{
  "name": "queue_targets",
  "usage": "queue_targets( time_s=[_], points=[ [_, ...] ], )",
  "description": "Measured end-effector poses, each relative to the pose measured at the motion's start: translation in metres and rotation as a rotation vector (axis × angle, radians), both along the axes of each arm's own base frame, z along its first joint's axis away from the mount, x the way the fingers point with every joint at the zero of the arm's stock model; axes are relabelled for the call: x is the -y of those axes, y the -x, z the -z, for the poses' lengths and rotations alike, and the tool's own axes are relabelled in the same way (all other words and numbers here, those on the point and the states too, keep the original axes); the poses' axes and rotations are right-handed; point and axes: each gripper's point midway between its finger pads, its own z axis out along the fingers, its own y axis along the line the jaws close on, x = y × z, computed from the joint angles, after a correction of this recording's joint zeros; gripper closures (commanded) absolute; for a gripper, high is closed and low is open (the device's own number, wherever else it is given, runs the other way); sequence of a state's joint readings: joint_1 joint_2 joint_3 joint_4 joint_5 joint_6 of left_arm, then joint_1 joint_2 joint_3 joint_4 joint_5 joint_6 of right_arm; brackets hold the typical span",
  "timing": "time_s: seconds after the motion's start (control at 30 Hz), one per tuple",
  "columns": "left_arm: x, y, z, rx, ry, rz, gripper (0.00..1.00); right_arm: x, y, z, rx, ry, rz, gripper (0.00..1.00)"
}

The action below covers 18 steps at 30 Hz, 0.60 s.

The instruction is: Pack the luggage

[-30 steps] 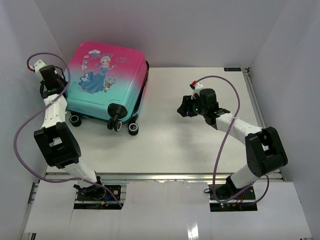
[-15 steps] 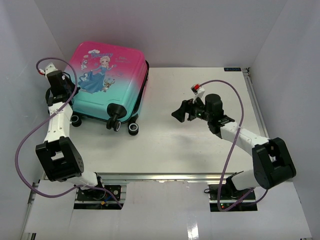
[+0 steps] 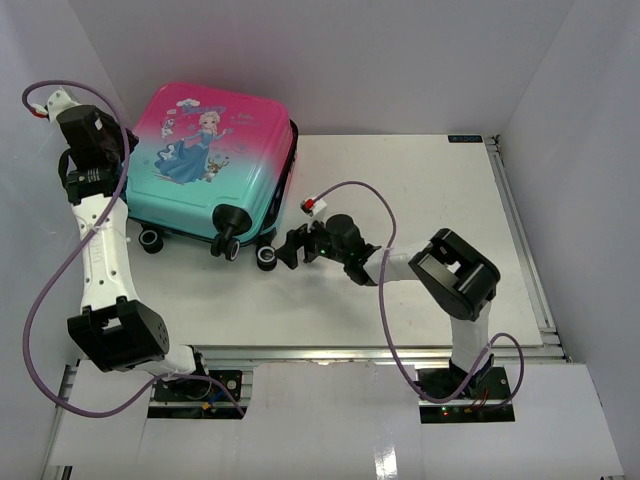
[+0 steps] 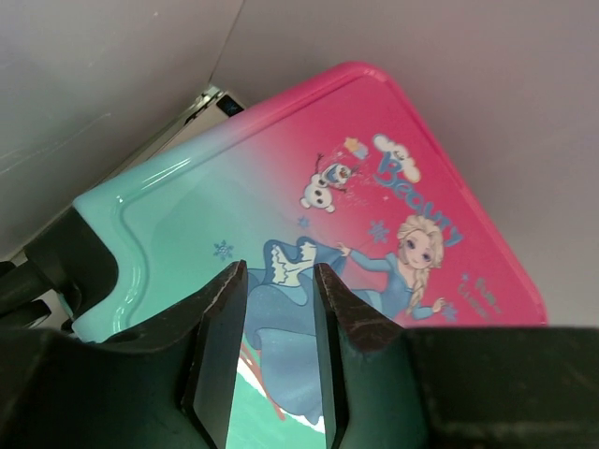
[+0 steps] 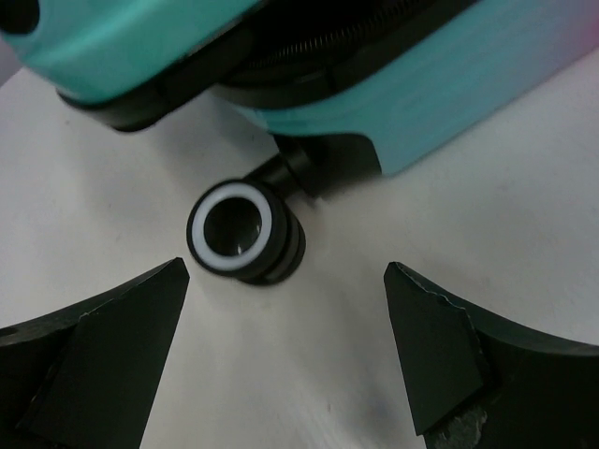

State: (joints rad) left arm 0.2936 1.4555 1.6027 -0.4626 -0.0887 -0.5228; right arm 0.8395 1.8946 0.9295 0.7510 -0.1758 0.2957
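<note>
Since the right fingers [image 5: 112, 346] gape before a wheel [image 5: 245, 232] and the left fingers [image 4: 220, 337] hang parted, empty, over the luggage [image 3: 210, 160], we fear pinching could roll it away.

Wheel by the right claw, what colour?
Black wheel with a white ring; clearest in right wrist view.

Left gripper [image 4: 279, 273], jaws apart, over luggage [image 4: 393, 150]

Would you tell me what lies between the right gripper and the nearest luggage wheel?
Only bare table; the right wrist view shows the open right gripper facing the wheel of the luggage with nothing between.
</note>
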Motion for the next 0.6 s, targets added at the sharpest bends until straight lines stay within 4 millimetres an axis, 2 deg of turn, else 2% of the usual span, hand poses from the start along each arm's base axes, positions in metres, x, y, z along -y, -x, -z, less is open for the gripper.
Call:
queue_targets(
  time_s=[0.13, 0.33, 0.43, 0.6],
  points=[
    [0.005, 0.005, -0.018, 0.05, 0.011, 0.013, 0.53, -0.032, -0.015, 0.005, 0.046, -0.027, 0.033, 0.06],
    [0.012, 0.004, -0.026, 0.091, 0.036, 0.039, 0.53, -0.067, -0.015, 0.024, 0.098, -0.042, 0.063, 0.06],
    [0.016, 0.006, -0.024, 0.1, 0.05, 0.047, 0.53, -0.077, -0.014, 0.025, 0.131, -0.032, 0.099, 0.07],
    [0.018, 0.006, -0.021, 0.104, 0.057, 0.054, 0.53, -0.085, -0.018, 0.049, 0.148, 0.034, 0.18, 0.13]
  ],
)
